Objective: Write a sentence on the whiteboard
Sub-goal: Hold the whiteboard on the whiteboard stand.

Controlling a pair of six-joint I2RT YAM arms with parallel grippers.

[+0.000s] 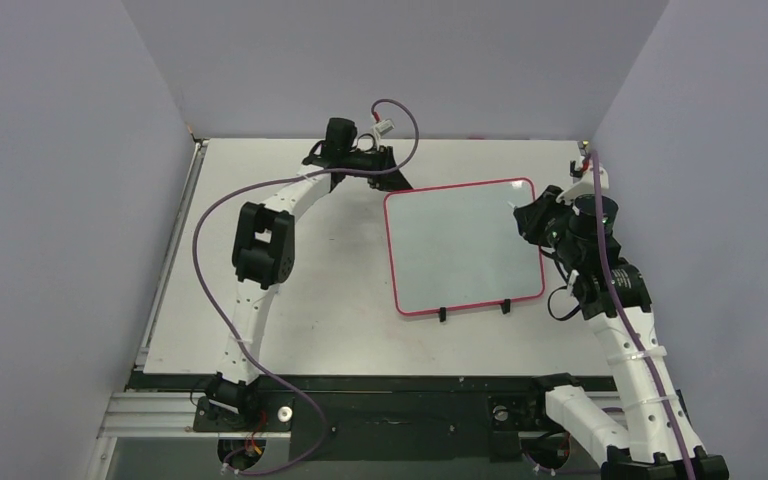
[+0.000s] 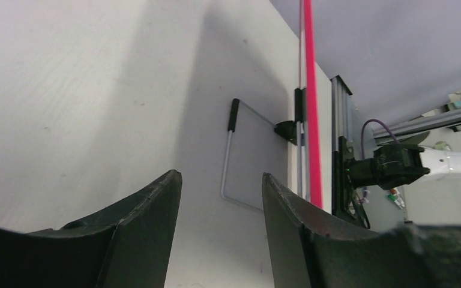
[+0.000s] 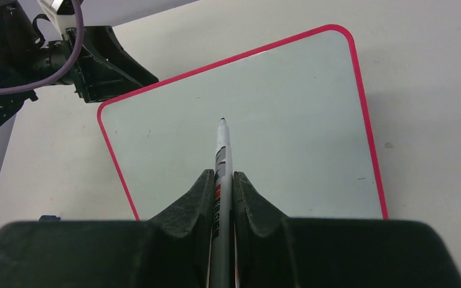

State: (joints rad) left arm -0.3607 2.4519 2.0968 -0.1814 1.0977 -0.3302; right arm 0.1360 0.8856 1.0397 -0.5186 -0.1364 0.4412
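One whiteboard [image 1: 460, 250] sits on the surface [image 1: 330, 290] right of centre, its two black feet [image 1: 442, 314] at 6 o'clock, the left gripper [image 2: 221, 177] at its 11 o'clock corner, jaws spread, the right gripper [image 3: 221, 177] at 3 o'clock, jaws pinching one pen [image 3: 223, 150] over the board.

We find open white bench [image 1: 330, 300] left of the pink-framed glossy whiteboard [image 1: 460, 250]. The left claw [image 1: 390, 175] crowds its far-left corner. The right claw [image 3: 223, 180], clamping a grey marker pen [image 3: 222, 150], overhangs its right edge.
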